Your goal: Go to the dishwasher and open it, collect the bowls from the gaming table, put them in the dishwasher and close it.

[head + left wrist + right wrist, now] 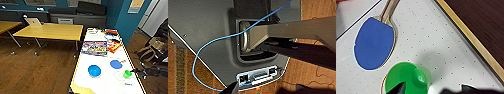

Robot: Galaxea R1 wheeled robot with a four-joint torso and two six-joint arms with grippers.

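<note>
The right gripper (136,72) reaches in from the right edge of the gaming table (105,85), its dark fingers (397,89) right at the small green bowl (127,73). In the right wrist view one dark fingertip overlaps the rim of that bowl, which is held tilted above the white dotted tabletop. Just beside the green bowl lies a blue table-tennis paddle (373,46) with a wooden handle, flat on the table. The table's yellow edge runs close by, with dark wood floor (486,22) beyond it.

In the head view, a blue bowl (94,70) sits upright on the white top, to the left of the green one and apart from it. A colourful board-game box (94,48) lies further up the table, with an orange-red packet (113,45) next to it and more small items toward the far end. A yellow-topped table (50,31) stands to the left, with an open laptop (33,21) on it.

The left gripper (233,88) shows as a dark tip in the left wrist view, hanging over the robot's grey base with a blue cable (205,45) looping across; how far its fingers are open I cannot tell.
</note>
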